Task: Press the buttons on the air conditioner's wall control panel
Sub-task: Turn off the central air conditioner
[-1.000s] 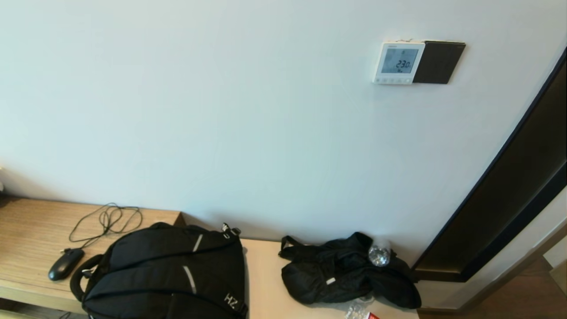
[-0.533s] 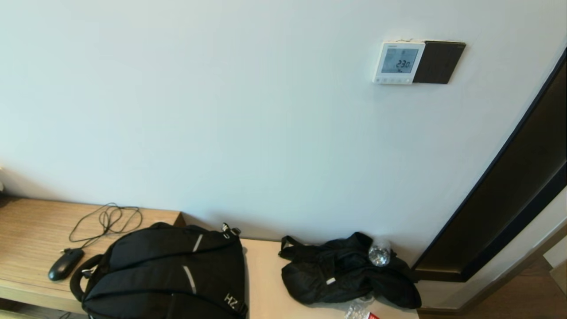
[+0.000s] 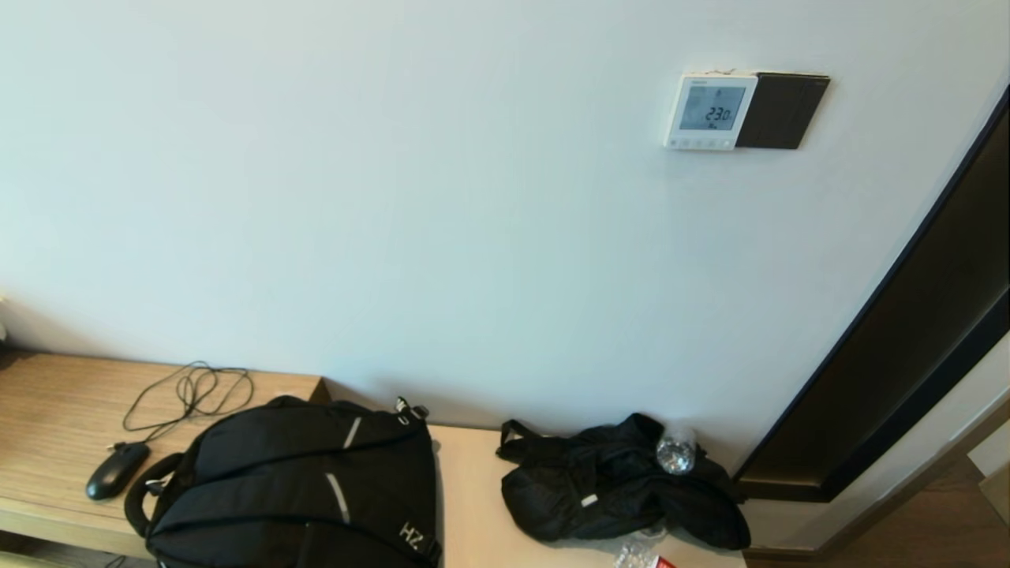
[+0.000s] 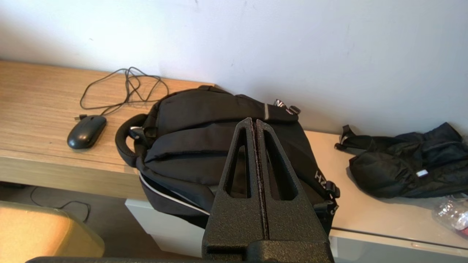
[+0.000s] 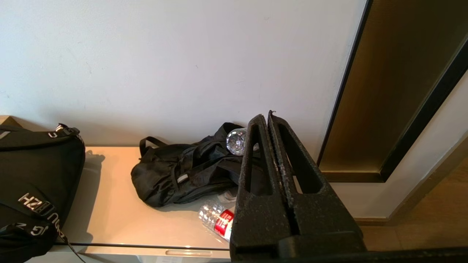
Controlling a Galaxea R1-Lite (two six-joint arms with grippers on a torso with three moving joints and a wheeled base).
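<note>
The white wall control panel hangs high on the wall at the upper right of the head view, its grey screen reading 23.0. The row of small buttons runs along its lower edge. A plain black square plate sits right beside it. Neither arm shows in the head view. My left gripper is shut and empty, held back in front of the black backpack. My right gripper is shut and empty, held back in front of the small black bag. The panel is out of both wrist views.
A black backpack, a mouse with its cable, a small black bag and plastic bottles lie on the low wooden and white cabinet. A dark door frame stands at the right.
</note>
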